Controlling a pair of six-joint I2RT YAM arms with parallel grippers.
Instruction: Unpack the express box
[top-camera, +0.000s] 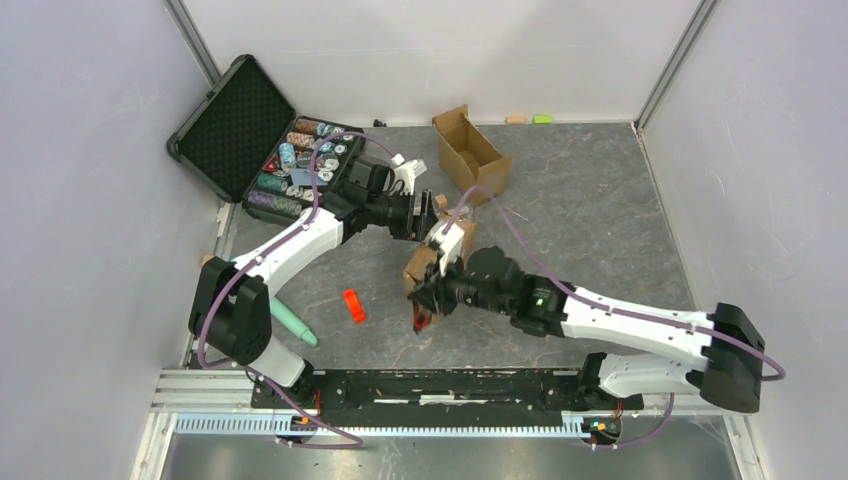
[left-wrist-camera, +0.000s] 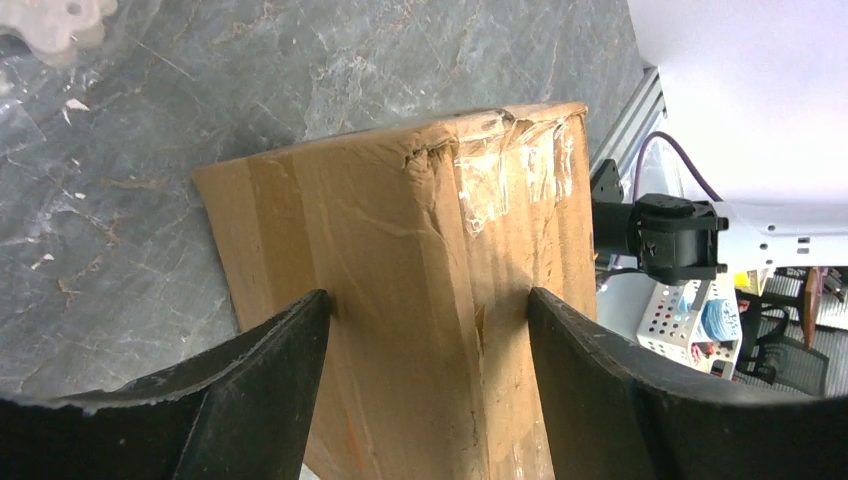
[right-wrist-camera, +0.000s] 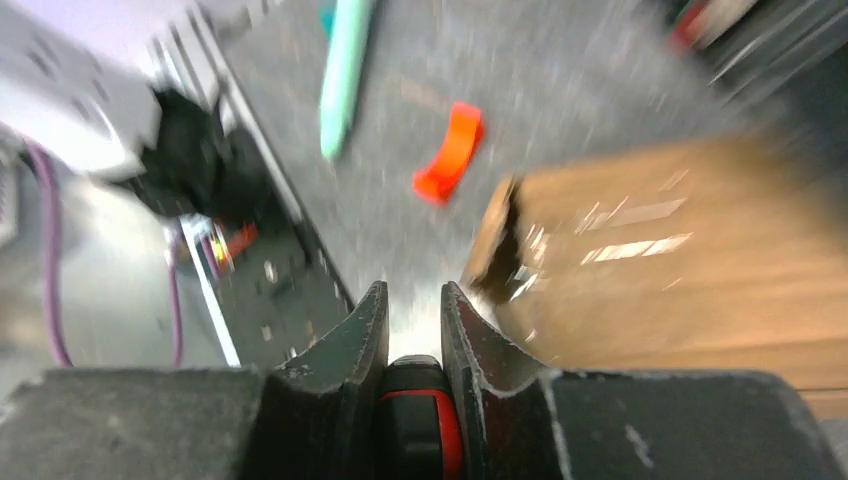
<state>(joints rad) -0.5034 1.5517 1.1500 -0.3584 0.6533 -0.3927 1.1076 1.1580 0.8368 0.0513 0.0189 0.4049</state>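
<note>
Express box (left-wrist-camera: 400, 220) tight in left gripper (left-wrist-camera: 428, 298), torn tape (left-wrist-camera: 490, 170) only wrist-visible; red tool (right-wrist-camera: 418, 405) tight in right gripper (right-wrist-camera: 413, 295).

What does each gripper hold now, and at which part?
The left gripper clamps the express box across two opposite sides. The right gripper pinches a black-and-red object; which part of it cannot be told.

Black chip case (top-camera: 232, 125), flapped cardboard box (top-camera: 488, 172), orange piece (top-camera: 353, 305), mint-green stick (top-camera: 296, 325) on grey table (top-camera: 590, 210).
</note>
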